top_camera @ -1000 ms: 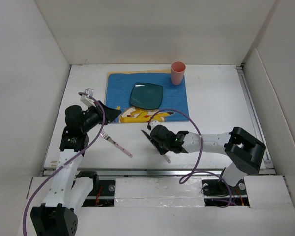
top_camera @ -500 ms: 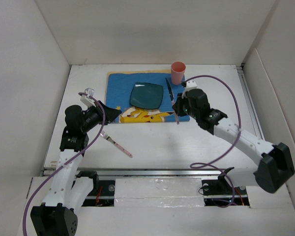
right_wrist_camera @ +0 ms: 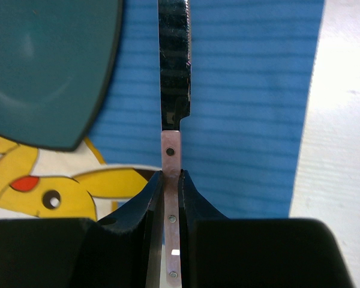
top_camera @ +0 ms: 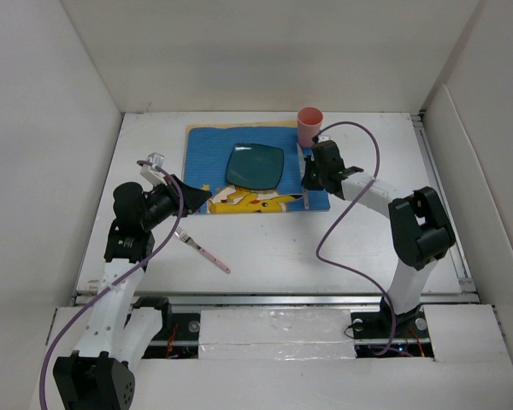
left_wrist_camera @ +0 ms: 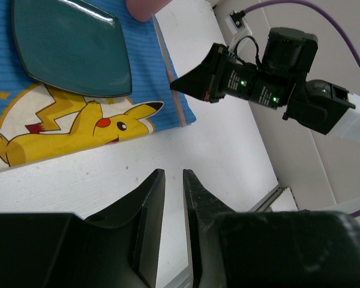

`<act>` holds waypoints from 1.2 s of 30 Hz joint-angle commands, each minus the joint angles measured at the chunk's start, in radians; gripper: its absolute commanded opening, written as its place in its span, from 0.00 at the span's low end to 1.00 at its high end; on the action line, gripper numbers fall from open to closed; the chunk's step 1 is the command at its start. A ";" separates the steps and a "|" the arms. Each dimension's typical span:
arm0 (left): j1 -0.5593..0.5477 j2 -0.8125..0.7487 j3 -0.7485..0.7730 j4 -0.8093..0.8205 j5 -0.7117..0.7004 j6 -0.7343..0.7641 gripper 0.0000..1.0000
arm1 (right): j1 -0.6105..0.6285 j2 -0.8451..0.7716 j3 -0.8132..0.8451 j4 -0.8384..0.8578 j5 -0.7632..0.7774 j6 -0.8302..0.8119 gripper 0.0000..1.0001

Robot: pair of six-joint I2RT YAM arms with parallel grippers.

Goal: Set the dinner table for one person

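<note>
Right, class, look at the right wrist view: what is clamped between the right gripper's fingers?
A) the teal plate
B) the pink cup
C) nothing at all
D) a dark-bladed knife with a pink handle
D: the right gripper is shut on the pink handle of the knife, whose dark blade points out over the blue placemat, beside the teal plate.

White dinner table (top_camera: 265,243): blue placemat (top_camera: 207,149), pink-handled utensil (top_camera: 205,253).
</note>
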 commanded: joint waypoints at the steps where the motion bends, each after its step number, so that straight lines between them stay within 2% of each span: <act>1: 0.006 0.002 -0.008 0.055 0.026 -0.005 0.16 | 0.003 0.040 0.118 0.086 0.025 0.038 0.00; 8: 0.006 0.002 -0.006 0.052 0.022 -0.005 0.17 | -0.006 0.189 0.245 0.036 0.037 0.057 0.00; 19: 0.006 0.017 0.004 0.032 -0.004 0.002 0.17 | -0.015 0.266 0.284 0.015 0.019 0.081 0.00; 22: 0.006 0.011 0.016 -0.012 -0.068 0.010 0.17 | -0.015 0.258 0.276 0.013 0.016 0.075 0.18; 23: 0.006 0.014 0.021 -0.024 -0.104 0.012 0.17 | -0.015 0.240 0.270 0.016 0.017 0.074 0.29; 29: 0.006 0.005 0.035 -0.075 -0.260 -0.028 0.17 | 0.008 0.102 0.183 0.041 0.012 0.052 0.50; 31: 0.006 0.008 0.041 -0.113 -0.274 -0.027 0.17 | 0.031 0.009 0.149 0.053 0.014 0.039 0.53; 33: 0.006 0.002 0.043 -0.110 -0.274 -0.025 0.16 | 0.063 -0.105 0.082 0.085 0.023 0.017 0.51; 34: 0.006 -0.004 0.044 -0.110 -0.277 -0.024 0.14 | 0.119 -0.145 0.056 0.099 0.028 -0.010 0.44; 35: 0.006 -0.019 0.049 -0.107 -0.297 -0.022 0.12 | 0.155 -0.177 0.030 0.108 0.023 -0.032 0.23; 36: 0.006 -0.025 0.050 -0.113 -0.302 -0.016 0.06 | 0.196 -0.229 -0.018 0.156 0.019 -0.067 0.10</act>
